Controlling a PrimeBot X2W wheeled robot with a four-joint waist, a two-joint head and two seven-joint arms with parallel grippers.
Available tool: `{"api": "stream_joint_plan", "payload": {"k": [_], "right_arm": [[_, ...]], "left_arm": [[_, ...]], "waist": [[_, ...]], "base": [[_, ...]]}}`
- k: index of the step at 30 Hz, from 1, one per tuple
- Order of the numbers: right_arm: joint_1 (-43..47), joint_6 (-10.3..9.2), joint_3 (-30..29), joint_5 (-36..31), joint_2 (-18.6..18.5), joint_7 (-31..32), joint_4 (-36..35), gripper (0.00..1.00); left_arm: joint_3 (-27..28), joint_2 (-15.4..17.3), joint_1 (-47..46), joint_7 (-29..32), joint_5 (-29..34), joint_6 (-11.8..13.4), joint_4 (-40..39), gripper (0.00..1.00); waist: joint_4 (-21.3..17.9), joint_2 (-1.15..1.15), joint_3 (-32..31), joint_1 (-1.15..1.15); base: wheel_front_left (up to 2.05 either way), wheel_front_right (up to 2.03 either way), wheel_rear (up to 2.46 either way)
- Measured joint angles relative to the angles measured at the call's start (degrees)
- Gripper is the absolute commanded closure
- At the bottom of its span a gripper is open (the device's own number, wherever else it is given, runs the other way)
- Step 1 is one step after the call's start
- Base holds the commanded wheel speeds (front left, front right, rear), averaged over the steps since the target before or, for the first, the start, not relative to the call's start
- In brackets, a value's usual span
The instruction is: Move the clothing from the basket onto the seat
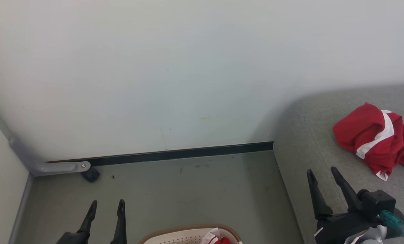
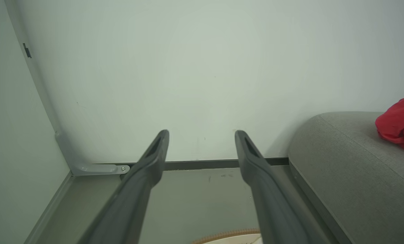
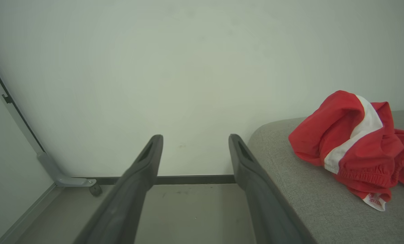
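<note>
A crumpled red garment with a white stripe lies on the grey seat at the right; its edge also peeks into the left wrist view. The cream basket with a brown rim sits at the bottom edge, holding more red and white clothing. My left gripper is open and empty, just left of the basket. My right gripper is open and empty over the seat's near left edge, short of the garment.
A pale wall rises behind a grey-green floor with a dark baseboard. A grey metal bracket with a small black wheel stands in the left corner by a side wall.
</note>
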Motion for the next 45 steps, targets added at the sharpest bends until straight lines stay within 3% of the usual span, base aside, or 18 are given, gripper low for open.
{"api": "stream_joint_plan", "payload": {"k": [14,45], "right_arm": [[2.9,-0.59,-2.6,-1.2,0.6,0.0,-1.8,0.00],[3.6,-0.86,-3.5,-3.7,3.3,0.0,-2.9,0.00]], "left_arm": [[4.8,-2.3,0.1,0.0,3.7,0.0,0.1,0.00],[7.2,-4.0,0.2,0.5,8.3,0.0,0.1,0.00]], "waist": [[-1.2,0.01,1.0,0.00],[-1.5,0.01,3.6,0.00]], "base": [[0.00,0.00,0.00],[0.00,0.00,0.00]]}}
